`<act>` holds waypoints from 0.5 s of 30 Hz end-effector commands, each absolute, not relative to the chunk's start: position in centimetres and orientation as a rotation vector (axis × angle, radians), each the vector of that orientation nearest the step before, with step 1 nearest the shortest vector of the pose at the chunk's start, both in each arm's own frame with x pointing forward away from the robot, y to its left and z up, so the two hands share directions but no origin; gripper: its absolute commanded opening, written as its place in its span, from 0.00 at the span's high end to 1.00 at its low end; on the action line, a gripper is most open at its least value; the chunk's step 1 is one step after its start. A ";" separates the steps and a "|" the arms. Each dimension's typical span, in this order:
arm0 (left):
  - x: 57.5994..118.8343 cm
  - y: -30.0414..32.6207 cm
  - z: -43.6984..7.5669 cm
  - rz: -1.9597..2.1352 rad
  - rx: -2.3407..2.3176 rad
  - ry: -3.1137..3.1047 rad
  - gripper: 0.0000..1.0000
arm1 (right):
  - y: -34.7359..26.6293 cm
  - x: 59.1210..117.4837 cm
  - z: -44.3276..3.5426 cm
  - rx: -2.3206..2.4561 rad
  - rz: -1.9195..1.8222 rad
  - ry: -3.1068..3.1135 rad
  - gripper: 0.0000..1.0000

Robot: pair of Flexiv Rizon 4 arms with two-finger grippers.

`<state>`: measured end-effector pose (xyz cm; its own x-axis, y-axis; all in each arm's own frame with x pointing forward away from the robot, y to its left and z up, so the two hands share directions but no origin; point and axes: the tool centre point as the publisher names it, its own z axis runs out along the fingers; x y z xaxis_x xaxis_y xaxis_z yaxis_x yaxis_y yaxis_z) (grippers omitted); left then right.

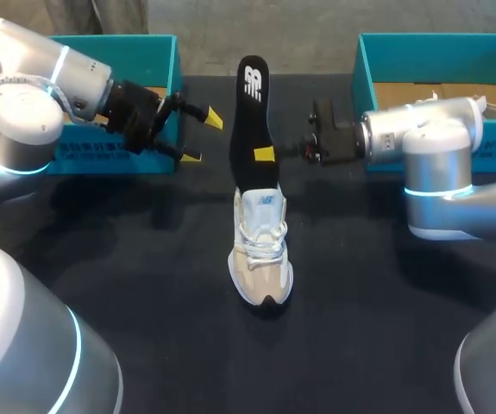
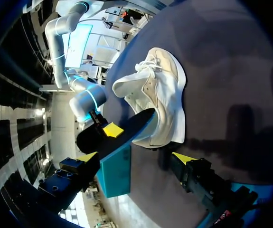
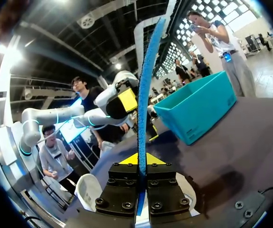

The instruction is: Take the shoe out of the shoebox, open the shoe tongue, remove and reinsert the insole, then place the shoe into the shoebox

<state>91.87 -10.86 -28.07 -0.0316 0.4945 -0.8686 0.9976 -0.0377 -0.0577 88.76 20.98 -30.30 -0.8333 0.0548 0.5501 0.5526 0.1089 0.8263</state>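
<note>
Insole (image 1: 249, 129) sits pinched in the right pincer (image 1: 265, 154), its end seemingly inside the shoe (image 1: 262, 250) below; left pincer (image 1: 204, 138) gapes wide alongside.

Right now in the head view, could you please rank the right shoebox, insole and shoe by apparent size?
Right shoebox, largest though partly hidden; then the shoe; then the insole, about as long but narrower.

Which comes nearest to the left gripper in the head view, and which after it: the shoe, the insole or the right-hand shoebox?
From the left gripper:
1. the insole, just beside it, toward the table's middle.
2. the shoe, mid-table, closer to the robot.
3. the right-hand shoebox, at the far right corner.
</note>
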 end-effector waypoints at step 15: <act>91.6 -11.0 -28.0 -0.996 1.612 1.582 0.00 | 21.2 87.5 -31.5 -0.635 -1.779 -1.999 1.00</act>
